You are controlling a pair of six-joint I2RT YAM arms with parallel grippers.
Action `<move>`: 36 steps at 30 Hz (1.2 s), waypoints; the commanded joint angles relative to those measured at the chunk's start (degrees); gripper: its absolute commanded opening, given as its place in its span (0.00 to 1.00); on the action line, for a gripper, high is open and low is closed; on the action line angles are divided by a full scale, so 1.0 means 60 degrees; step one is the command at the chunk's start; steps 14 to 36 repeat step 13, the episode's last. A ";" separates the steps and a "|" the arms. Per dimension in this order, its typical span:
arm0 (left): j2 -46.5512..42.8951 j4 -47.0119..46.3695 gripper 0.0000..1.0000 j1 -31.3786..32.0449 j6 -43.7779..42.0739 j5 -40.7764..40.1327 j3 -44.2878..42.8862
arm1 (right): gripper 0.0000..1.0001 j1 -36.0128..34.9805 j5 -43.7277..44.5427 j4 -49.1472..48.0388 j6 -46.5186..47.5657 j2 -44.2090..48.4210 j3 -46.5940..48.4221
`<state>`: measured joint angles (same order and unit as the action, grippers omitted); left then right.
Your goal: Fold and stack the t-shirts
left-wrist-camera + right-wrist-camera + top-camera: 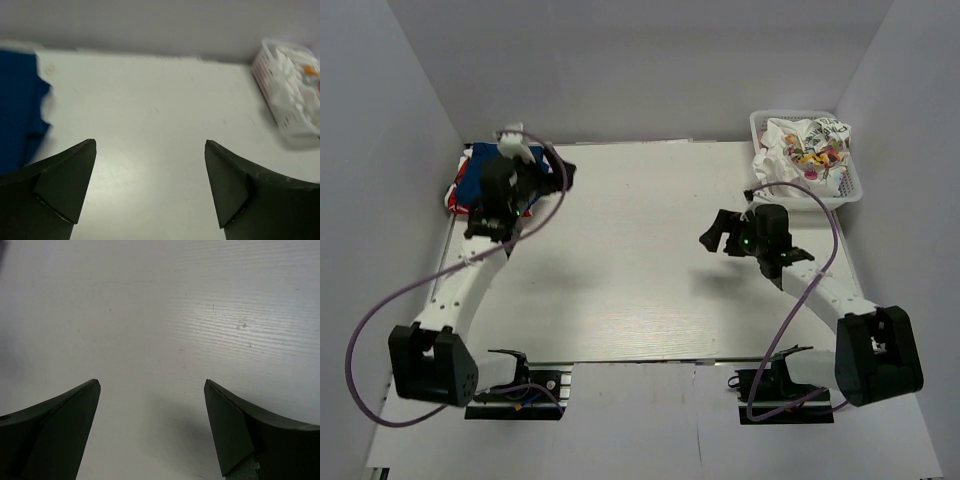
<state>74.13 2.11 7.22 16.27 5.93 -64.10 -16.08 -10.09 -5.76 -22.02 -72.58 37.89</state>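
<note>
The left jaws stand wide apart over bare bench point(165, 95), holding nothing. The navy t-shirt point(17, 105) lies just left of them, in the far left corner. The right jaws gape empty too. Crumpled white t-shirts point(807, 150) fill the basket point(290, 125) beyond them, far right.

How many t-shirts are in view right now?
At least 3: navy t-shirt at the far-left corner, red-and-white one peeking beneath it, white printed one crumpled in the basket; more may be hidden.
</note>
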 commanded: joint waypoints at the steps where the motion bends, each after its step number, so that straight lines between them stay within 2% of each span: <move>1: -0.0747 -0.1287 0.99 0.0260 0.1461 0.1485 0.2446 | 0.90 0.0028 -0.0340 -0.0694 -0.0431 0.0654 -0.0570; 6: -0.2508 -0.1274 0.99 0.0495 0.1492 0.1998 0.3911 | 0.90 0.0057 -0.0296 -0.1939 -0.0754 0.1664 -0.1509; 8: -0.3326 -0.1274 0.99 0.0495 0.1579 0.1795 0.4439 | 0.90 0.0043 -0.0166 -0.2013 -0.0768 0.1914 -0.1803; 13: -0.3945 -0.0836 0.99 0.0495 0.1375 0.1472 0.4677 | 0.90 0.0057 0.0391 -0.2116 -0.0754 0.2150 -0.2066; 36: -0.3945 -0.0836 0.99 0.0495 0.1375 0.1472 0.4677 | 0.90 0.0057 0.0391 -0.2116 -0.0754 0.2150 -0.2066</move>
